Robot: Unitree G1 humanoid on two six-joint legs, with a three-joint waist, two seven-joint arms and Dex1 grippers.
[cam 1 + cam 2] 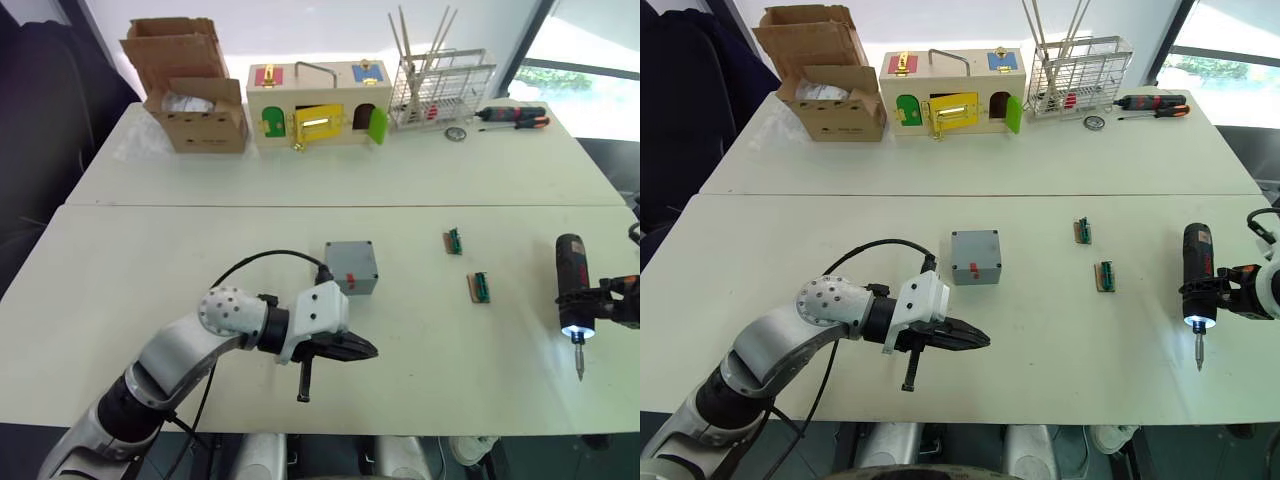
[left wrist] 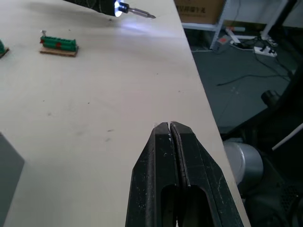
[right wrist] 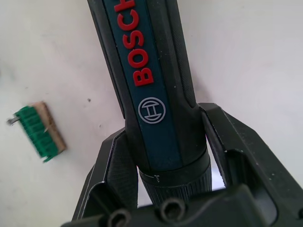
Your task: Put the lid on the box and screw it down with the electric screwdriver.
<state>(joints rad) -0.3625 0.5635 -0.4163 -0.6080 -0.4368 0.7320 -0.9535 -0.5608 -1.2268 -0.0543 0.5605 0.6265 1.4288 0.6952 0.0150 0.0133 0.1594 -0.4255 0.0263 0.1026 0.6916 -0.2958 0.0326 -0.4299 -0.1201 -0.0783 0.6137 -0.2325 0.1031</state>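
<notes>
Right claw (image 1: pixel 1230 292) clamps electric screwdriver (image 1: pixel 1196 270) near right tabletop (image 1: pixel 1060 170) edge, light on, about to be let go. Box (image 1: pixel 975 257) mid-tabletop, lid apparently seated. Left claw (image 1: pixel 965 338) pinched together, empty, near front edge.

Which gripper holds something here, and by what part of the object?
The right gripper clamps the thick black electric screwdriver around its barrel near the lit tip end. The left gripper is shut and empty.
</notes>
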